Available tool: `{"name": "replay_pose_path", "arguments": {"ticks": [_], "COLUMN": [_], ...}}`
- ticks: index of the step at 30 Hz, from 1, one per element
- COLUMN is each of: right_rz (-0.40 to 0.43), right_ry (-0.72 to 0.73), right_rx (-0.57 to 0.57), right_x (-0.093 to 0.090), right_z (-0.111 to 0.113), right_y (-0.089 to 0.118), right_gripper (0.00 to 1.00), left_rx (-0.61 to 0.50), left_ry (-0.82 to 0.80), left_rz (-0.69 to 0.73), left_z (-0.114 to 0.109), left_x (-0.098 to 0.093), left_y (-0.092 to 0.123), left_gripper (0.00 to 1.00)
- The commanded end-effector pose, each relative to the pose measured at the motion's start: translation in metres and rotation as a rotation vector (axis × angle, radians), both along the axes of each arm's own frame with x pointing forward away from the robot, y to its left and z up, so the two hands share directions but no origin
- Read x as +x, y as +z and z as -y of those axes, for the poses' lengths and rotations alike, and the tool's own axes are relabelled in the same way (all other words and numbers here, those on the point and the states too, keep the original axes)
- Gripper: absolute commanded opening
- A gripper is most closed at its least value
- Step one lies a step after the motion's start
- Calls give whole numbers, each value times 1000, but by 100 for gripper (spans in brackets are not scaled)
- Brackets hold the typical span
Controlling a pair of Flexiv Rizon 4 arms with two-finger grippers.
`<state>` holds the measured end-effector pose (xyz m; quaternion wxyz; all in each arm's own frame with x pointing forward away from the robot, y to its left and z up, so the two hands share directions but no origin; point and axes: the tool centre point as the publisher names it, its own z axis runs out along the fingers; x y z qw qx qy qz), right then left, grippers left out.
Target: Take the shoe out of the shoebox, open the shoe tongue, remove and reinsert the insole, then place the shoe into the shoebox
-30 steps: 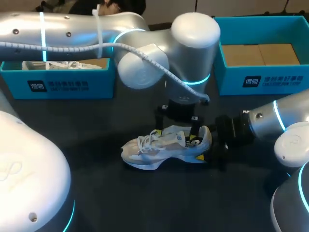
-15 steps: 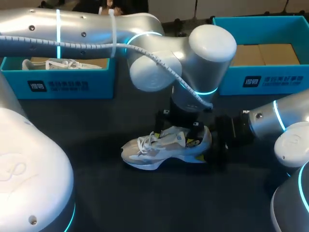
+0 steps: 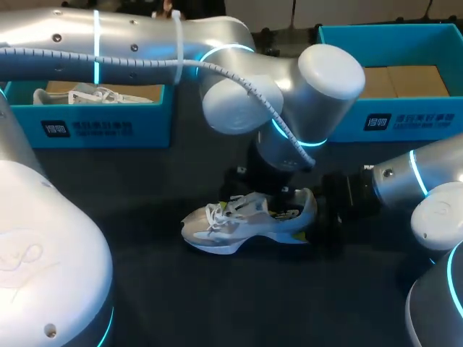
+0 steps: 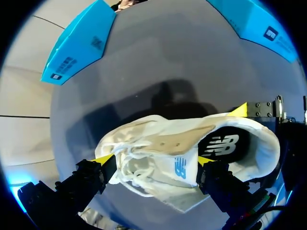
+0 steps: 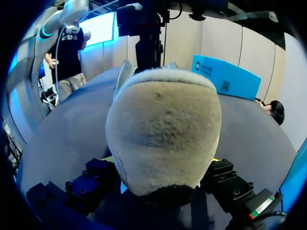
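Observation:
A white and grey shoe (image 3: 242, 220) lies on its sole on the dark table (image 3: 217, 296), toe to the left. My right gripper (image 3: 318, 217) is shut on its heel. In the right wrist view the rounded heel (image 5: 163, 129) fills the gap of that gripper (image 5: 162, 160). My left gripper (image 3: 262, 206) hangs open over the shoe's mouth. In the left wrist view it (image 4: 153, 160) straddles the tongue (image 4: 177, 165) and laces (image 4: 129, 160), one yellow tip (image 4: 103, 159) on each side. The dark insole (image 4: 220, 143) shows inside the shoe.
A blue shoebox (image 3: 87, 126) stands at the back left with another white shoe (image 3: 101, 94) in it. A second blue shoebox (image 3: 405, 119) stands at the back right, brown cardboard on its floor. My left arm's elbow (image 3: 289, 94) looms over the table's middle.
My left arm has swung right and tilted, bringing its open gripper a little toward the shoe's toe. The shoe and my right arm have kept still.

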<state>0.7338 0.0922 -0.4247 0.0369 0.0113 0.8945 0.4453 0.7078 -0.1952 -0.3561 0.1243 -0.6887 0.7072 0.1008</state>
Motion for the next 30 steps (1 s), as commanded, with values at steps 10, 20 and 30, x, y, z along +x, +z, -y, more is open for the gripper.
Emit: {"name": "replay_pose_path", "arguments": {"ticks": [10,20,30], "right_rz": [1,1,1], "right_ry": [-2,-2,-2], "right_rx": [-3,-3,-3], "right_x": [-2,-2,-2], "right_z": [-1,-1,-1], "right_y": [-1,-1,-1], "right_gripper": [0,0,0], "left_rx": [-78,-110,-234], "left_ry": [46,46,-12], "left_rz": [-10,-27,-114], "left_z": [-15,-18,-17], "left_x": [1,-4,-7], "left_y": [22,34,41], "left_gripper": [100,69,0]}}
